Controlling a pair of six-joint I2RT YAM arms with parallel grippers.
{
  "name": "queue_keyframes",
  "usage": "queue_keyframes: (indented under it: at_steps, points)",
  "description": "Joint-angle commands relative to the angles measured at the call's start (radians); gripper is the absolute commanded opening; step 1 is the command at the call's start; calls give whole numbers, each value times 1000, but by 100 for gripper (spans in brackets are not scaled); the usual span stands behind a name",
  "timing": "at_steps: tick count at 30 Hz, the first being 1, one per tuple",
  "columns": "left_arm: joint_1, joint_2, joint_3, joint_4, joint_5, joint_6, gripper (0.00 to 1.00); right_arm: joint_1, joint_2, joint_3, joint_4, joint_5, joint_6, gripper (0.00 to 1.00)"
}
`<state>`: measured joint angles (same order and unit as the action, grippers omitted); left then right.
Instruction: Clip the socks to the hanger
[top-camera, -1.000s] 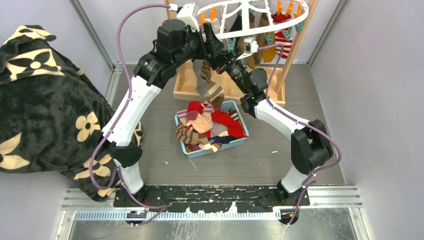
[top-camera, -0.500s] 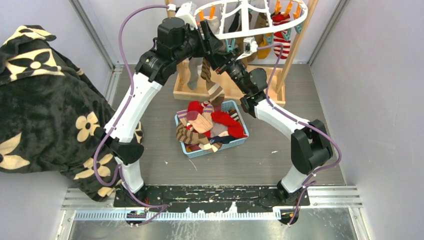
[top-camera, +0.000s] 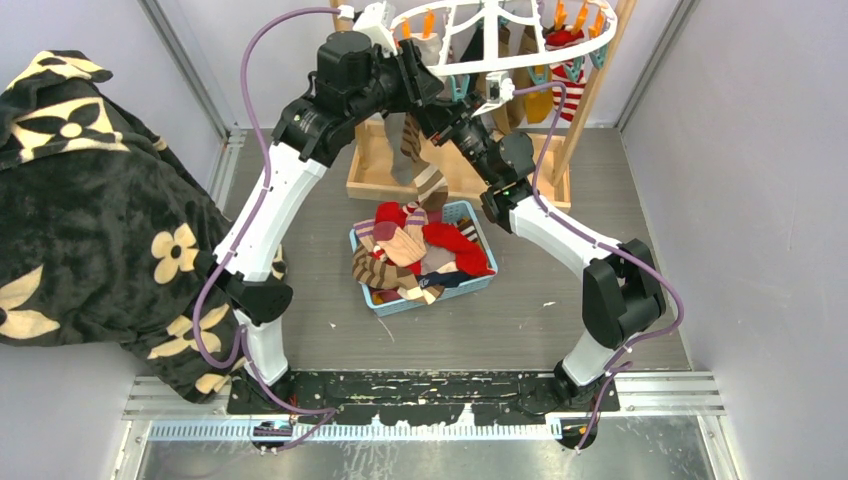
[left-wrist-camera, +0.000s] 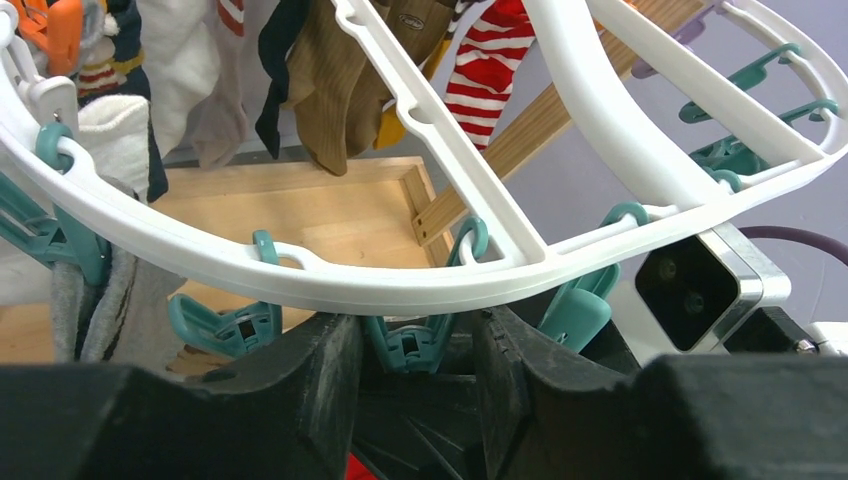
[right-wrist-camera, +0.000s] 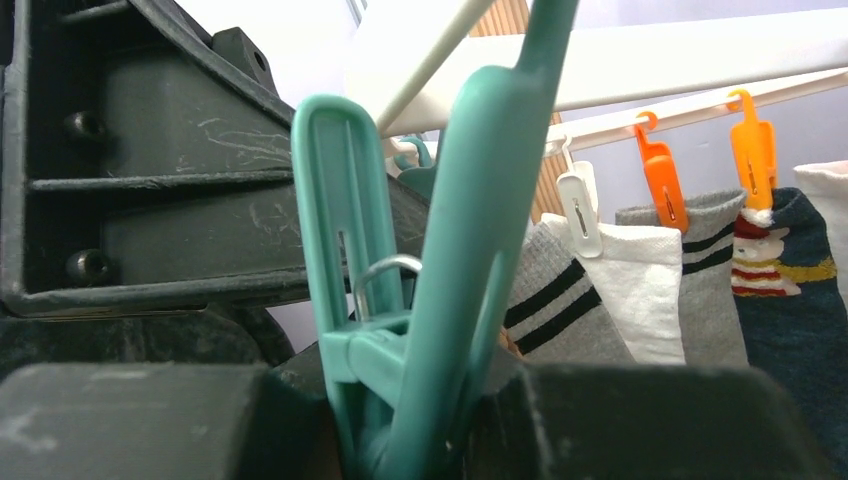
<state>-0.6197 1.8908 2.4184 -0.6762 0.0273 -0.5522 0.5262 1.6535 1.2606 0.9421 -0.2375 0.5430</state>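
Nearest, blue basket of unclipped socks. Above: right gripper clamped on teal clip; left gripper straddling same clip, grip unclear. Behind, hanger. Clipping step; next, right gripper lets go of clip.

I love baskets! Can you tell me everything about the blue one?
The blue basket is a small rectangular tub, light plastic by its look, with slotted walls. It sits flat on the grey table, just in front of the wooden stand. A heap of socks spills over its rim: red, brown-and-tan striped, one navy.
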Motion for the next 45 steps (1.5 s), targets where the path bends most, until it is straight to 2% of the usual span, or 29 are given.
queue_keyframes:
  at_steps: [1,8,12,16,19,27,37,42,45]
  points:
    - [2,10,51,69,13,-11,41,21,-28,60,30,-89,-16,24]
    - [3,2,48,59,-19,0,33,21,-18,76,10,-109,-8,27]
    - [3,-1,42,63,-65,7,26,21,-44,58,-26,-102,-25,57]
    - [4,-6,42,67,-66,14,20,21,-105,5,-74,-79,-80,72]
    - [4,-17,29,76,-70,26,17,20,-172,-53,-122,-43,-126,78]
    - [5,-44,-6,92,-80,81,0,18,-390,-292,-246,31,-199,80]
    - [5,-70,-24,103,-55,180,0,20,-591,-501,-463,67,-240,76]
    - [5,-84,-45,128,-47,232,0,35,-596,-500,-639,58,-298,74]
    - [6,-95,-68,153,-47,254,0,72,-565,-505,-673,63,-326,74]
